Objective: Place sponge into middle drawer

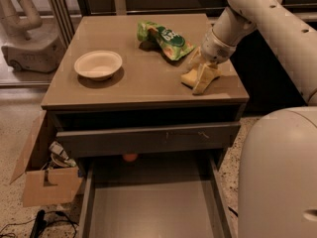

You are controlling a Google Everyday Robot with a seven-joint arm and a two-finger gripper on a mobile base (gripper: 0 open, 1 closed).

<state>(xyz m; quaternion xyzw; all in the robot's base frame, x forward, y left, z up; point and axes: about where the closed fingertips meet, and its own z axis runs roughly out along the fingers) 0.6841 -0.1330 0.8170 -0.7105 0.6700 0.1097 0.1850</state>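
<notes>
The yellow sponge [190,78] lies on the wooden tabletop [133,78] near its right front corner. My gripper [202,81] comes down from the upper right and is right at the sponge, its fingers closing around it. The sponge still rests on or just above the tabletop. The middle drawer [153,207] is pulled open below, at the bottom of the view, and its flat grey floor is bare except for a round orange object at the back.
A green snack bag [163,37] lies just behind the sponge. A white bowl [98,64] stands at the table's left. A drawer with a scratched front panel [148,139] sits above the open drawer. A cardboard box [47,175] stands on the floor at the left. My base [280,177] fills the lower right.
</notes>
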